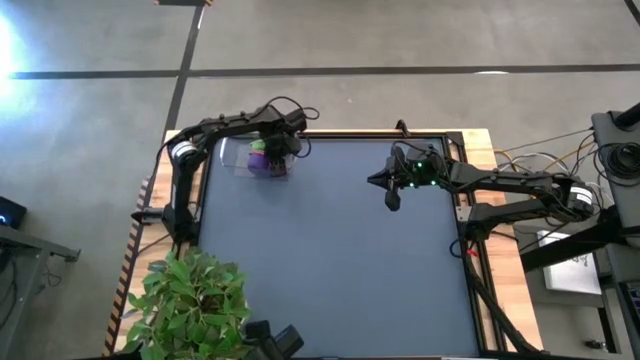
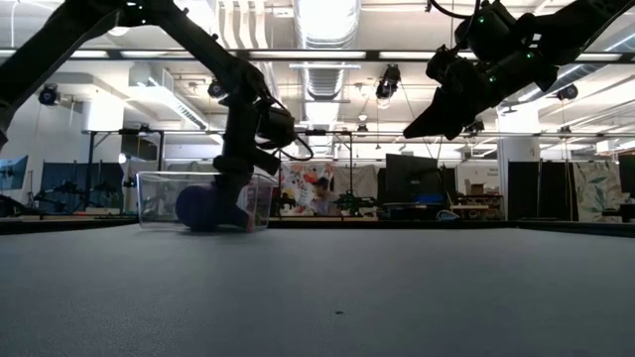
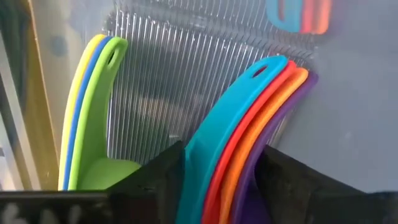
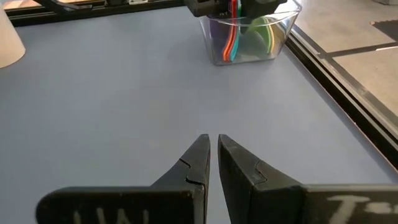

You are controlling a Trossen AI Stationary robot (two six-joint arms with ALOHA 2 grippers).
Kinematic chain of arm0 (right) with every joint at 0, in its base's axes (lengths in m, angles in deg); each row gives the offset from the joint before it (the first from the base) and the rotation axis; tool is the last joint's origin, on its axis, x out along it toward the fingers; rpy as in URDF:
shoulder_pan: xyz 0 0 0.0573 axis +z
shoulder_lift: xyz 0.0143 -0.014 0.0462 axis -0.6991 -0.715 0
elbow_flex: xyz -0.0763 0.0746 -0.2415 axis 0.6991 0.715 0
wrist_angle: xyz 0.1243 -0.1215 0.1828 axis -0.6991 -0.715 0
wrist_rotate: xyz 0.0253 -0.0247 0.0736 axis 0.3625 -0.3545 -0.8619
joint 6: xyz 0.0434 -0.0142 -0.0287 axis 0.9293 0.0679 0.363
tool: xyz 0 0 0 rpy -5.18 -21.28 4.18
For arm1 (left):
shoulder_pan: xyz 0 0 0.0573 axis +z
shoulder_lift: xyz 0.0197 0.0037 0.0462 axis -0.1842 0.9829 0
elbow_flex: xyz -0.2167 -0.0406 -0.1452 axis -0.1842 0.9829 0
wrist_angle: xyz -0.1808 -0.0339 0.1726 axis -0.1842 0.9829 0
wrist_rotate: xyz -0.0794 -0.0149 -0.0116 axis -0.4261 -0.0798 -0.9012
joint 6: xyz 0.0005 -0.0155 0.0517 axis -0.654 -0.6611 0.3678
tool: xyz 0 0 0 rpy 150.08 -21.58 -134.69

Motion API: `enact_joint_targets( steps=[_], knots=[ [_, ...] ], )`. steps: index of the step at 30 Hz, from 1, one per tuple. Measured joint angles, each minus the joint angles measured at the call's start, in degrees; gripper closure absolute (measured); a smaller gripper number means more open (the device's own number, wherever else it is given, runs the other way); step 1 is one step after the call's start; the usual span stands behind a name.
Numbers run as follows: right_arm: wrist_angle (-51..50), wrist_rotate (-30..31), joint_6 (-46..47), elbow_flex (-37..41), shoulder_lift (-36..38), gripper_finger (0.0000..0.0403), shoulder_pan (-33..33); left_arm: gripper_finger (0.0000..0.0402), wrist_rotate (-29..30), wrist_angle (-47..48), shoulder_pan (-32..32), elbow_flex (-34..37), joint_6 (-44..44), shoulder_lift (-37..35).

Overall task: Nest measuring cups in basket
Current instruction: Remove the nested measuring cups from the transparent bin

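Observation:
The clear basket (image 1: 240, 158) stands near the table's far left corner, also visible as the basket (image 4: 249, 43) in the right wrist view. In it stand two nested groups of measuring cups, handles up: yellow, blue and green (image 3: 93, 112), and teal, red, orange and purple (image 3: 249, 124). My left gripper (image 1: 272, 148) reaches down into the basket and is closing on the second group. My right gripper (image 4: 213, 142) is shut and holds nothing. It hovers high over the table's far right part (image 1: 392, 198). My left gripper is closing on the stacked handles of the teal, red, orange and purple cups (image 3: 211, 168) between its two fingers, one finger (image 3: 161, 174) on the teal side, the other on the purple side. It comes from above, pointing down into the basket. The bowls are hidden below the fingers.
A potted plant (image 1: 190, 300) stands at the near left corner, its white pot (image 4: 9, 37) showing in the right wrist view. A raised dark rim (image 1: 462, 200) runs around the table. The wide middle of the mat (image 1: 330, 270) is free room.

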Motion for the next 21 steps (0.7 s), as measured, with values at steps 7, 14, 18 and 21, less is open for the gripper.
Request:
enact_joint_targets(
  steps=[7,14,18,21],
  knots=[
    [0.0,0.0,-0.2,0.0,0.0,0.0381,0.0,0.0343,-0.2,0.5,0.1,-0.7,-1.0,-0.2],
    [0.0,0.0,-0.2,0.0,0.0,0.0381,0.0,0.0372,5.2,1.0,-0.3,-3.6,-3.6,-0.8],
    [0.0,0.0,-0.2,0.0,0.0,0.0381,0.0,0.0372,6.3,2.2,-0.7,-5.8,-4.4,-3.3],
    [0.0,0.0,-0.2,0.0,0.0,0.0381,0.0,0.0372,6.7,3.4,-1.4,-6.8,-5.5,-4.9]
  ],
)
